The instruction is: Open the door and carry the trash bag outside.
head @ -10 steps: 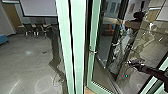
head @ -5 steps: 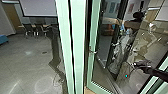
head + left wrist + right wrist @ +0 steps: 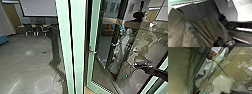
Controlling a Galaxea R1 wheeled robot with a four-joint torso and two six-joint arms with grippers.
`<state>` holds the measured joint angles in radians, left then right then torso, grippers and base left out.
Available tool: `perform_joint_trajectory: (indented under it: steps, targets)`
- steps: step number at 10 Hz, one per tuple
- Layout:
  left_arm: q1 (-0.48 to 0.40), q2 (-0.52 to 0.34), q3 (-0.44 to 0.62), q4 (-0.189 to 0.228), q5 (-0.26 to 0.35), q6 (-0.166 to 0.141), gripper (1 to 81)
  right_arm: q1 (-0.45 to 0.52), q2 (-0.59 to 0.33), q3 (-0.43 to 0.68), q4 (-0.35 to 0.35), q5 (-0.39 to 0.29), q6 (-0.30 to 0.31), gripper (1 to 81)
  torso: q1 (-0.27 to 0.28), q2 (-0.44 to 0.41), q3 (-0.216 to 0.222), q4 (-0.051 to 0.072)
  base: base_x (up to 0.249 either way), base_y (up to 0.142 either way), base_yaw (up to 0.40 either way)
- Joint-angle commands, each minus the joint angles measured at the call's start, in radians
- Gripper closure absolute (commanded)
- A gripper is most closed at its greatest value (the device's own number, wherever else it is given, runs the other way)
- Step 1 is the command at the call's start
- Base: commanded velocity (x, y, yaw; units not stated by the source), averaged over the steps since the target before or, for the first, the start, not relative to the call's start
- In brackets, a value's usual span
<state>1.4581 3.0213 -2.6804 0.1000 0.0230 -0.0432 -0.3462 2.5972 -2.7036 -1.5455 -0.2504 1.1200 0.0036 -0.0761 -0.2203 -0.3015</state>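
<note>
In the head view my right gripper (image 3: 137, 65) reaches in from the right, in front of the glass of the green-framed door (image 3: 92, 71). The door stands at an angle to the green post, and its handle (image 3: 92, 51) is left of that gripper, apart from it. A dark green door frame (image 3: 200, 65) slants through the right wrist view. The brownish, see-through trash bag (image 3: 205, 28) hangs in folds in the left wrist view. Its folds draw together at my left gripper (image 3: 218, 41), which is shut on it.
Thick green posts (image 3: 78, 45) stand upright at the middle. On the left, chairs (image 3: 31, 28) stand at a table below a screen (image 3: 40, 7), with a blue seat (image 3: 3, 39) at the edge. A person (image 3: 121, 51) in light clothing shows at the glass.
My right gripper has drawn back a little to the right, away from the door handle. The door and the view of the room look the same.
</note>
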Motion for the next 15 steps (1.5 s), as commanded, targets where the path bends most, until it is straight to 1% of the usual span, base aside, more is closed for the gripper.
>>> perform_joint_trajectory:
  steps: [1,9,12,15]
  targets:
    - [-0.032,0.002,0.005,-0.008,0.058,-0.001,81.1,0.207,-0.066,-0.034,-0.028,-0.122,0.001,1.0,0.0,0.0,0.0,0.0,0.0,0.0,0.0]
    - [-0.032,0.002,0.005,-0.008,0.057,0.0,81.1,0.207,-0.107,-0.034,-0.033,-0.122,-0.002,1.0,0.0,0.0,0.0,0.0,0.0,0.0,0.0]
    - [-0.034,0.002,0.005,-0.006,0.057,0.0,81.1,0.216,-0.09,-0.03,-0.024,-0.127,-0.008,1.0,0.0,0.0,0.0,0.0,0.0,0.0,0.0]
    - [-0.032,0.002,0.005,-0.008,0.052,0.0,81.1,0.216,-0.043,-0.027,-0.019,-0.125,-0.008,1.0,0.0,0.0,0.0,0.0,0.0,0.0,0.0]
